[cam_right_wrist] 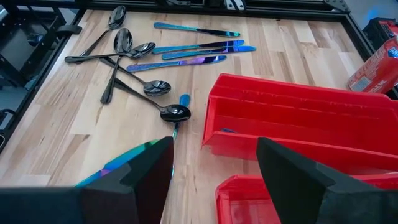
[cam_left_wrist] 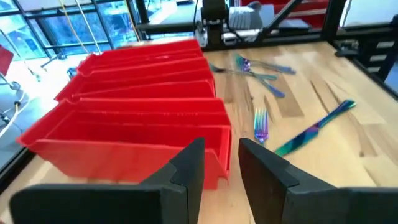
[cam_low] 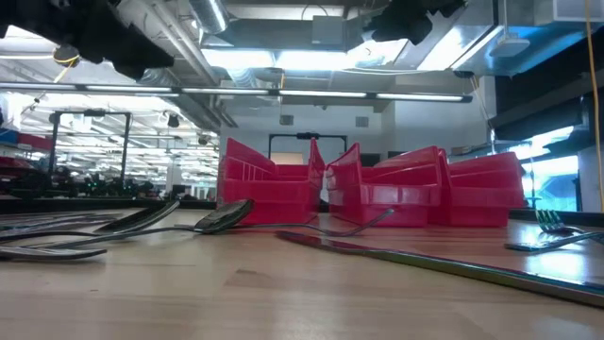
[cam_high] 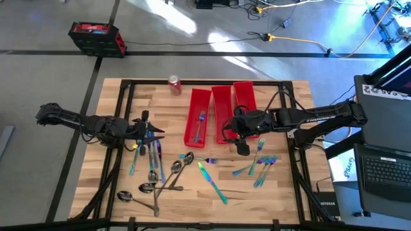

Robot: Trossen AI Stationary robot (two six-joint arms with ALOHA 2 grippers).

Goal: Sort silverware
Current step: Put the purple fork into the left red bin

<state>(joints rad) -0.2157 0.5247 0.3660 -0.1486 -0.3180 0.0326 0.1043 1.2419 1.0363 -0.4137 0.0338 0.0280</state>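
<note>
The silverware lies loose on the wooden table: iridescent knives (cam_high: 144,154) (cam_right_wrist: 193,53) at the left, dark spoons (cam_high: 170,176) (cam_right_wrist: 134,68) toward the near edge, a teal knife (cam_high: 212,181) (cam_left_wrist: 314,127) in the middle, and forks (cam_high: 260,163) (cam_left_wrist: 258,65) at the right. One blue piece (cam_high: 200,122) lies in the left red bin (cam_high: 198,115). My left gripper (cam_high: 156,132) (cam_left_wrist: 221,152) hovers over the knives, left of the bins, open by a narrow gap with nothing in it. My right gripper (cam_high: 239,142) (cam_right_wrist: 214,146) hangs half open above the near ends of the bins.
Three long red bins (cam_high: 221,112) (cam_left_wrist: 143,106) (cam_low: 368,189) stand side by side at the table's far middle. A red soda can (cam_high: 174,84) (cam_right_wrist: 373,65) stands at the far edge, left of the bins. A small fork (cam_high: 212,160) (cam_left_wrist: 260,124) lies just near of the bins.
</note>
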